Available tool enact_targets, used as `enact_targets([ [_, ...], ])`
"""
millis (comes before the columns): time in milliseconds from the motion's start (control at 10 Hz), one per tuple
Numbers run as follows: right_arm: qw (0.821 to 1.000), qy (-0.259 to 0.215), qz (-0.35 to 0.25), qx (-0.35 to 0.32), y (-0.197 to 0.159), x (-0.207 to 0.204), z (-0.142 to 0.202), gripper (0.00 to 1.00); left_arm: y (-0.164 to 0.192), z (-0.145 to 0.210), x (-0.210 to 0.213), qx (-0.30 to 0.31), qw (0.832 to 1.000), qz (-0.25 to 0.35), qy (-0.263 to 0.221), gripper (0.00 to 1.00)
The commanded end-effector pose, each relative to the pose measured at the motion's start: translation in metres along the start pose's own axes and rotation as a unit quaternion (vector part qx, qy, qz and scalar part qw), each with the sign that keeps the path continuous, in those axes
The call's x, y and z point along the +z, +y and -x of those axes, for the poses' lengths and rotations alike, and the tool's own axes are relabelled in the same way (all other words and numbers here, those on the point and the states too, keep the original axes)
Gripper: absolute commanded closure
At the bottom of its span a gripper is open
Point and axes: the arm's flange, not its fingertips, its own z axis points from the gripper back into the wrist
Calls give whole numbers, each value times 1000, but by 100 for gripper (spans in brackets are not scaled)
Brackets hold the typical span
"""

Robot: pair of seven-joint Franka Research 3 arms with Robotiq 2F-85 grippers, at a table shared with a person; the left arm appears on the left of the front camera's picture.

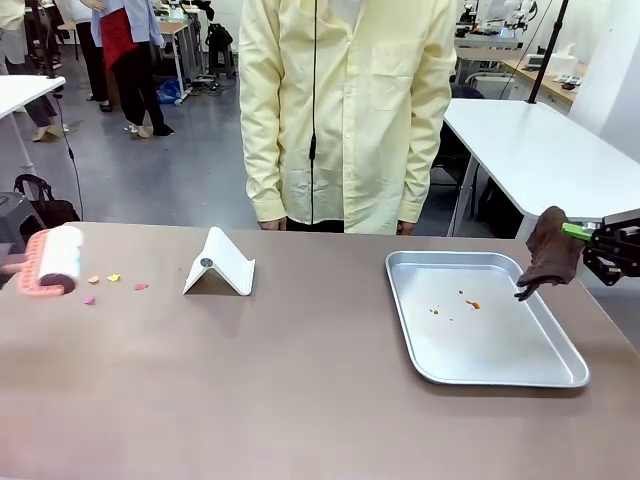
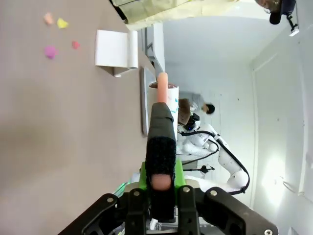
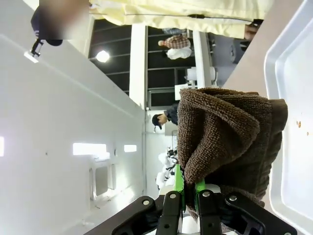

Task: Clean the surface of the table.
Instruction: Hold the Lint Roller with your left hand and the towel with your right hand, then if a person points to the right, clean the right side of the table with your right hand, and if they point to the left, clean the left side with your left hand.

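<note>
The brown table [image 1: 300, 390] carries several small coloured scraps [image 1: 113, 278] near its far left. Just left of them hangs a lint roller [image 1: 58, 258], a white roll in a pink frame. In the left wrist view my left gripper [image 2: 161, 198] is shut on the roller's black-sleeved handle [image 2: 161, 147], with the scraps [image 2: 50, 51] off to the upper left. My right gripper [image 1: 592, 240] sits at the right table edge, shut on a brown cloth [image 1: 548, 255] that droops over the tray's right rim. The right wrist view shows that gripper [image 3: 190, 191] pinching the bunched cloth [image 3: 225, 132].
A silver metal tray [image 1: 400, 300] with a few orange crumbs [image 1: 472, 304] lies at the right. A white folded stand [image 1: 220, 266] sits left of centre. A person in a pale yellow shirt [image 1: 345, 110] stands at the far edge. A white table [image 1: 540, 150] lies beyond.
</note>
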Motion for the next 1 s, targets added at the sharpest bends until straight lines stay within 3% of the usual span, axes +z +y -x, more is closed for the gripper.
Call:
enact_targets([
  [0, 1000, -16, -23, 6, -13, -6, 57, 100, -3, 13, 18, -25, 999, -20, -10, 100],
  [100, 1000, 0, 0, 0, 0, 0, 0, 100, -5, 6, 22, -19, 999, -31, -11, 100],
  [900, 1000, 0, 0, 0, 0, 0, 0, 100, -1, 10, 19, -4, 1000, -14, -11, 100],
])
